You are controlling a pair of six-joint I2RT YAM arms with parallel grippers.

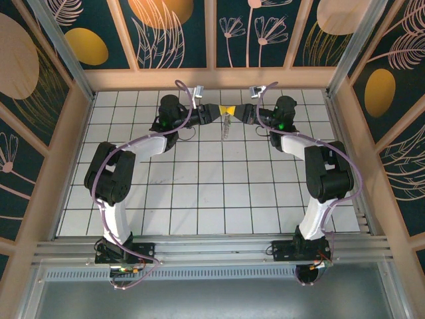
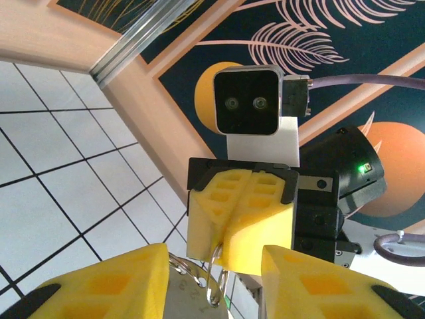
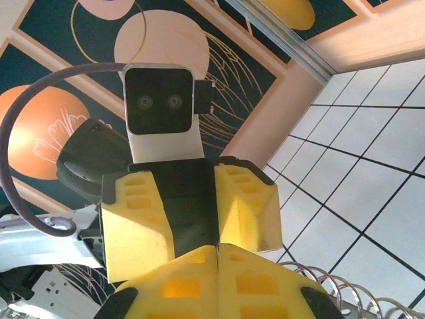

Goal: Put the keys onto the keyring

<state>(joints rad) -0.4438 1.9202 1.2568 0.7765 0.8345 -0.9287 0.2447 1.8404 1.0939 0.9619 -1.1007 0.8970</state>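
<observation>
Dark teal wall panels (image 1: pixel 176 33), painted with orange discs and pale line-drawn leaves, sit in light wooden frames around a table (image 1: pixel 199 199) of glossy white square tiles with thin dark joints. Two arms in smooth black and white shells reach to the far middle of the table and meet nose to nose.

The left gripper (image 3: pixel 192 219) has blocky yellow pads with moulded pockets, and they stand apart with a dark gap between them. The right gripper (image 2: pixel 232 226) has its matching pads pressed together, pinching the keyring (image 2: pixel 210 282), thin bright metal wire in overlapping round loops.

From above, the keyring and whatever hangs from it look like a slim silvery strip just below the meeting pads. Its long axis runs towards the near edge. It is too small there to pick out single keys.
</observation>
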